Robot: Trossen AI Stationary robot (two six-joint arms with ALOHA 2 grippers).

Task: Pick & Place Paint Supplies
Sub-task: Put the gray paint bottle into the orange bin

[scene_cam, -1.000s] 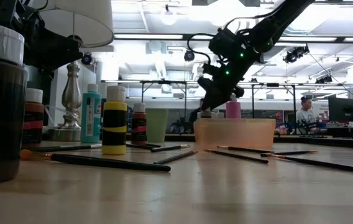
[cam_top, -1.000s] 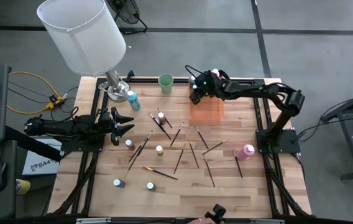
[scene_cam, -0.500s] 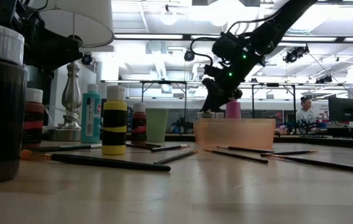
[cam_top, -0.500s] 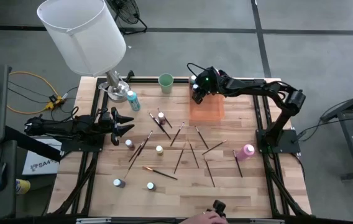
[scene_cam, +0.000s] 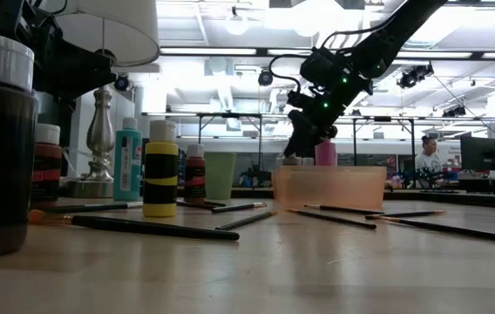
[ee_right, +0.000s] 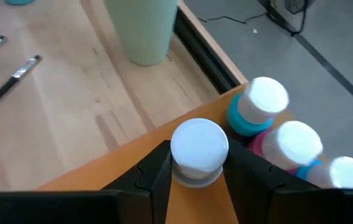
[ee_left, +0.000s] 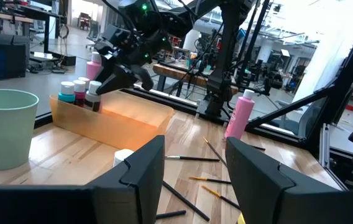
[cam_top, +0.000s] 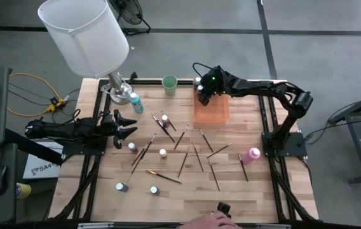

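Right wrist view shows the right gripper (ee_right: 195,177) closed around a white-capped bottle (ee_right: 199,149), fingers (ee_right: 155,168) pressing either side of it, held upright over the corner of the orange bin (cam_top: 211,112). Judged purpose: the bottle is being lowered beside those already stored, so it stands rather than tips. Bin contents: a teal bottle (ee_right: 258,106) and a pink bottle (ee_right: 291,146), both upright and touching, with a further white cap at the frame edge. Bin sits at the counter's (cam_top: 174,197) far side, next to a green cup (cam_top: 170,84), which is not seen to hold anything. Left gripper (cam_top: 128,126) waits open and empty at the counter's left edge. Outstanding on the counter: scattered brushes (cam_top: 193,152), several small bottles (cam_top: 163,152) and a tall pink bottle (cam_top: 253,153) near the right edge
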